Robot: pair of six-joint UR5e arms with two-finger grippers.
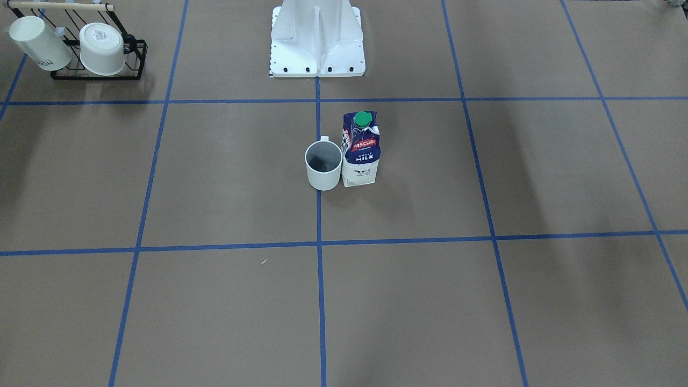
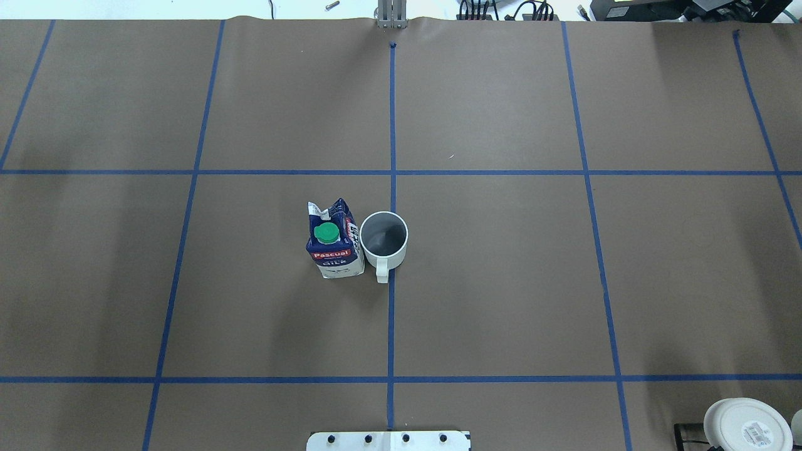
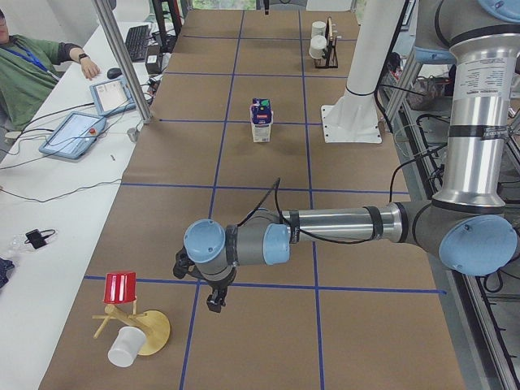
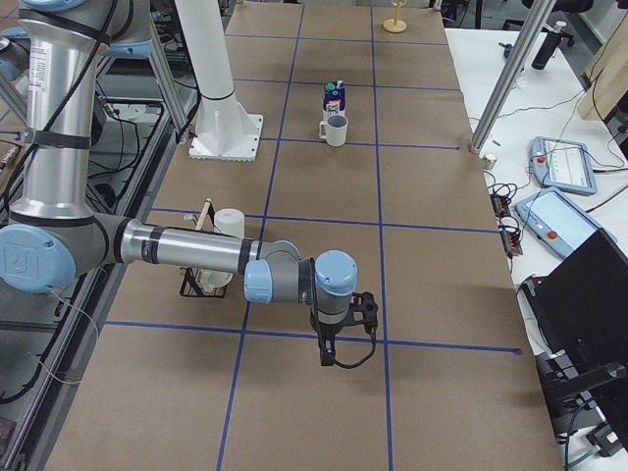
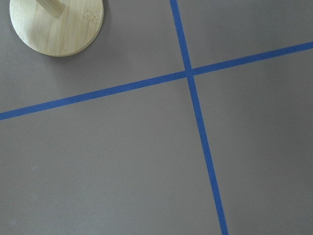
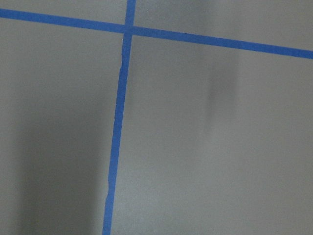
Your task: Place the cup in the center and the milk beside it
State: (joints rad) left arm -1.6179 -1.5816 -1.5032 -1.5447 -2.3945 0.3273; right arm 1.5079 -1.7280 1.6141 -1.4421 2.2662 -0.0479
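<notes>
The white cup [image 1: 323, 164] stands upright on the blue tape line [image 1: 319, 215] at the center of the brown table, its handle toward the robot base. It also shows in the overhead view [image 2: 383, 238]. The milk carton [image 1: 361, 150] stands upright right beside it, on the robot's left side [image 2: 333, 241], touching or nearly touching. My left gripper [image 3: 215, 302] hangs over the table's left end, far from both. My right gripper [image 4: 329, 355] hangs over the right end. Both show only in the side views, and they are open. Nothing shows in them.
A black rack [image 1: 99, 51] with two white cups stands at the robot's right near the white base [image 1: 317, 43]. A wooden stand [image 3: 150, 329] with a red cup [image 3: 122, 288] and a white cup [image 3: 124, 348] is below the left gripper. An operator [image 3: 24, 65] sits at the side bench.
</notes>
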